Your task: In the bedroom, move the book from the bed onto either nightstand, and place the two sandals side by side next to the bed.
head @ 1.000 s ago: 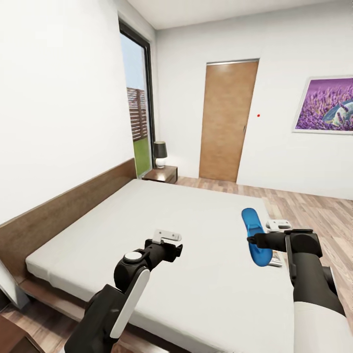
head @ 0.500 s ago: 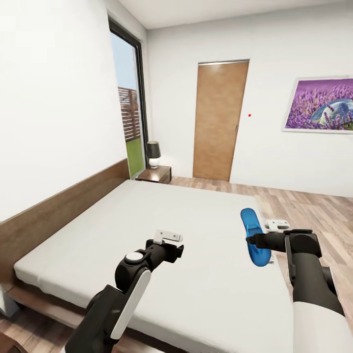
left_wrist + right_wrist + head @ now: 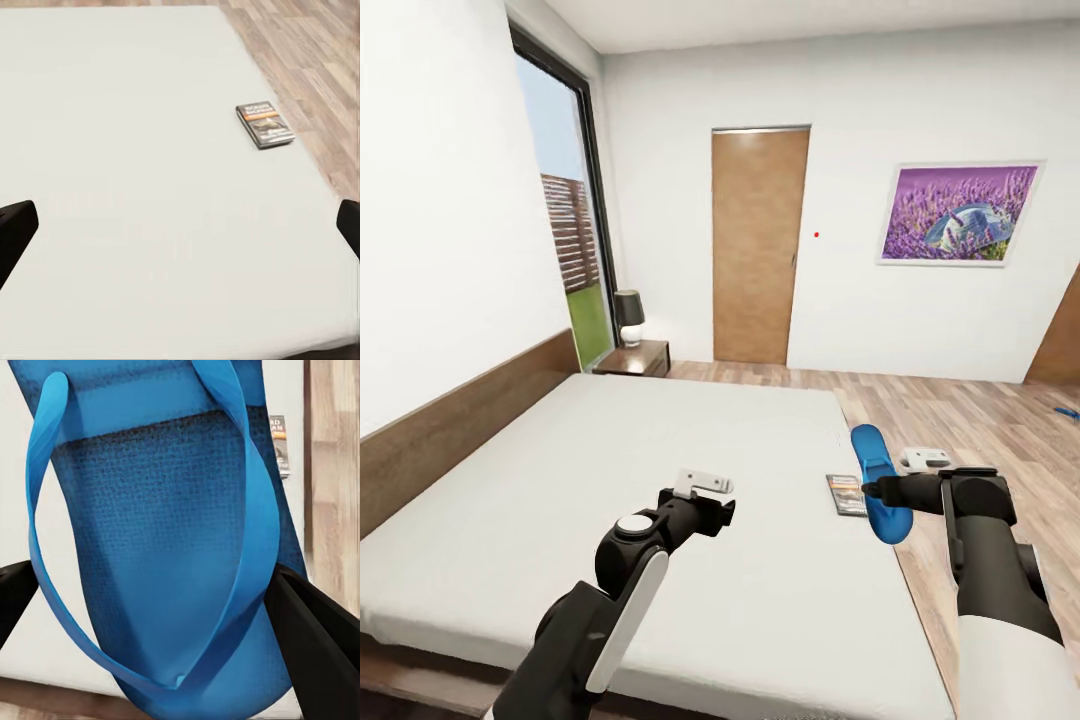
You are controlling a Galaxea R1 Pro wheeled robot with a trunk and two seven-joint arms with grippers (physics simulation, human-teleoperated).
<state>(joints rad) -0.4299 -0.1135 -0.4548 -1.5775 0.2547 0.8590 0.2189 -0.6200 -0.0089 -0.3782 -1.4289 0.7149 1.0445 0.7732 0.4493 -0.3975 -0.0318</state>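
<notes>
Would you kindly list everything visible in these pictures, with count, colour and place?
bed: one, grey-white mattress, brown frame, ahead
book: one, dark with orange band, near bed's right edge
sandal: one, blue, in right gripper
second sandal: one, blue, on far floor
nightstand: one, dark brown, by window
lamp: one, black shade, on nightstand
door: two, brown, far wall and right edge of view
picture: one, purple, far wall
left gripper: open, over bed
right gripper: shut on sandal
</notes>
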